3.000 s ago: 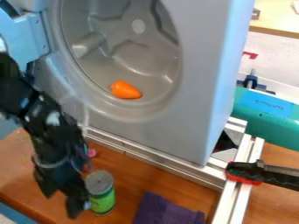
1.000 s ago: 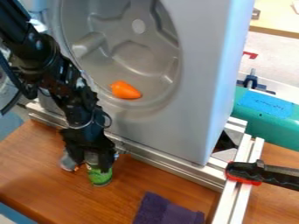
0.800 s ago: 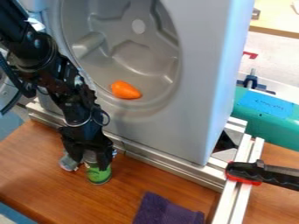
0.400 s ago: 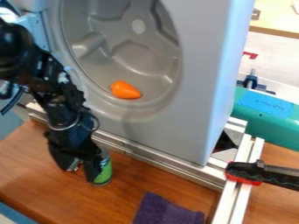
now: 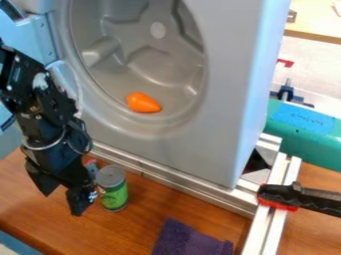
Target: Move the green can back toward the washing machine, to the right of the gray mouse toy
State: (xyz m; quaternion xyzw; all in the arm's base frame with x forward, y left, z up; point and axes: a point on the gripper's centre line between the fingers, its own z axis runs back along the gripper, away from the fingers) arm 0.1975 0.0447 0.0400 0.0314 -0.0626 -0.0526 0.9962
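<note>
One green-labelled can with a grey lid (image 5: 112, 189) stands upright on the wooden counter (image 5: 143, 226), just right of the robot's black hand (image 5: 62, 201). The hand's two fingers are spread apart and point downward, with nothing between them; whether the nearer finger touches the can is unclear. The step in hand seems to be positioning beside the can, ungripped; a grasp would call for the open fingers to line up on either side of it. Behind the hand is one small red-and-grey object (image 5: 89, 163), partly hidden. Beyond the can rises one grey front-loading laundry machine (image 5: 190, 154), its round opening holding one orange pepper-shaped item (image 5: 143, 102). One purple cloth (image 5: 190, 240) lies at the near edge of the view, and one black-and-red clamp (image 5: 299, 198) grips metal rails (image 5: 273, 219) at right.
</note>
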